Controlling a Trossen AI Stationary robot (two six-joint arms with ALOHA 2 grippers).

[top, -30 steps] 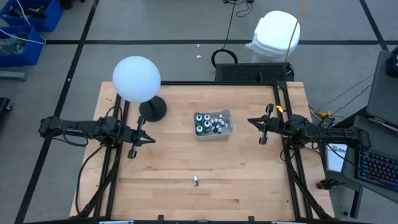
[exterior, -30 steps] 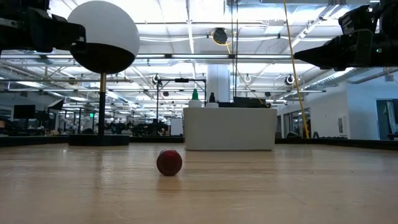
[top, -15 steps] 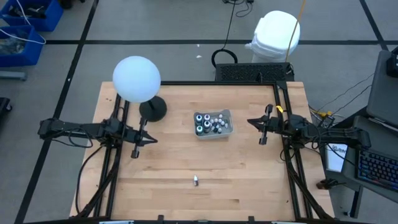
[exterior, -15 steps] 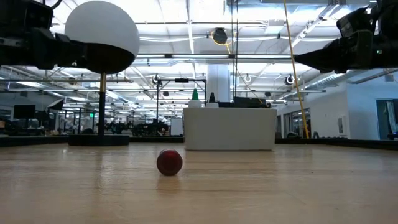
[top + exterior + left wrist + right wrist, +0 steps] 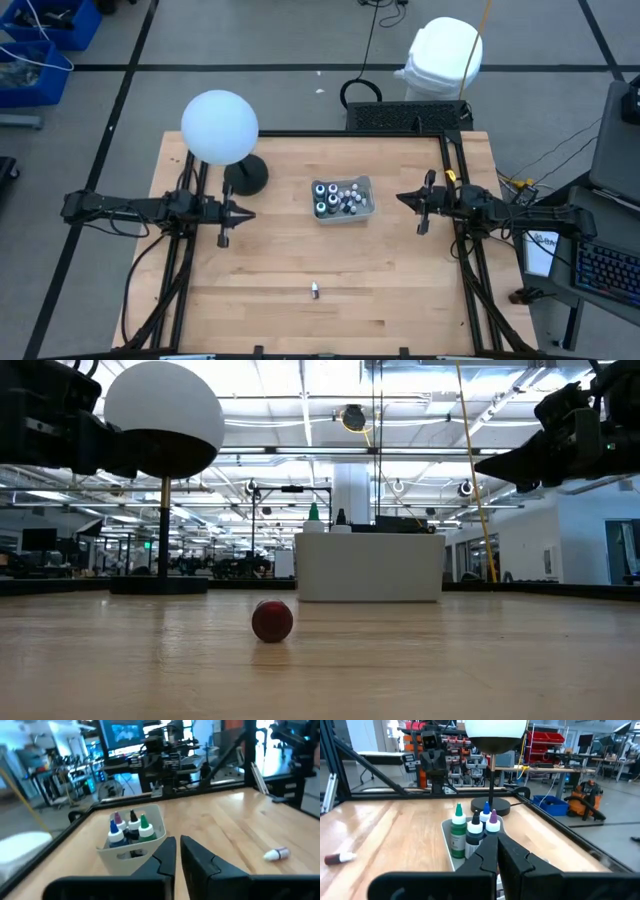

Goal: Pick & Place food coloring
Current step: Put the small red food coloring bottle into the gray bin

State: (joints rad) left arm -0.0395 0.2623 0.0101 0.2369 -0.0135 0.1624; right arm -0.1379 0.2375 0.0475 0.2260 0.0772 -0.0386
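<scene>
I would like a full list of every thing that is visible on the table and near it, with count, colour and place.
tray: one, grey, middle of the table
food coloring bottles: several, white and coloured caps, standing upright inside the tray
loose bottle: one, dark red with a white cap, lying on its side near the front edge
lamp: one, white globe on a black round base, back left of the table
table: one, light wood, with black frame rails
white container: one, on the floor behind the table
left gripper: one, dark, left of the tray, slightly open
right gripper: one, dark, right of the tray, shut
</scene>
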